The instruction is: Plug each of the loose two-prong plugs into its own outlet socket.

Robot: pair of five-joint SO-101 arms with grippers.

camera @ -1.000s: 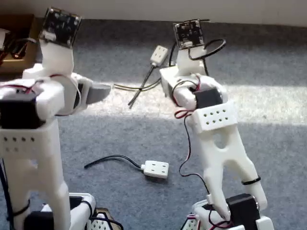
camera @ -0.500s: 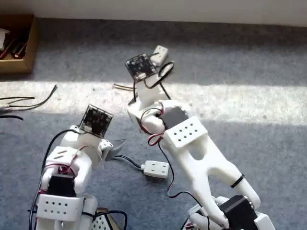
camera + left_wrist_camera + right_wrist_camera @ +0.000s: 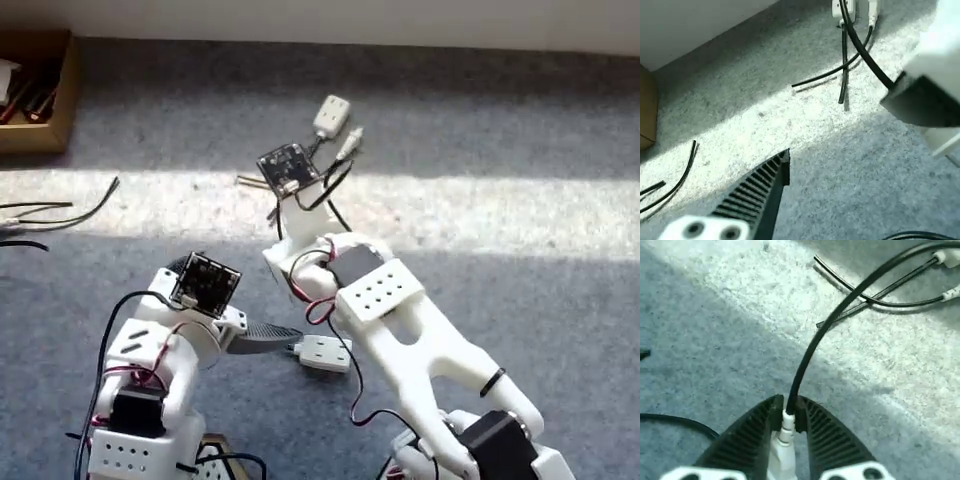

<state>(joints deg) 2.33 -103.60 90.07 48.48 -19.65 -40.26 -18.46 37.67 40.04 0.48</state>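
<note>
White plug [image 3: 782, 447] body is pinched tight in my right gripper [image 3: 787, 407], its black cord [image 3: 830, 325] arcing away over the grey carpet [image 3: 700, 340]. I judge the pick done and the carry to a socket in hand. The near socket [image 3: 325, 352] lies just beside my left gripper [image 3: 288, 338]. The left wrist view shows one ribbed finger [image 3: 760, 192] with bare carpet where its partner would close, so I read that gripper as apart. Next I need the prongs lined up with the slots, perhaps with the left steadying the block. The prongs are hidden between the fingers, but the slots show as small dark marks. A second plug [image 3: 350, 142] lies by the far socket [image 3: 332, 115].
</note>
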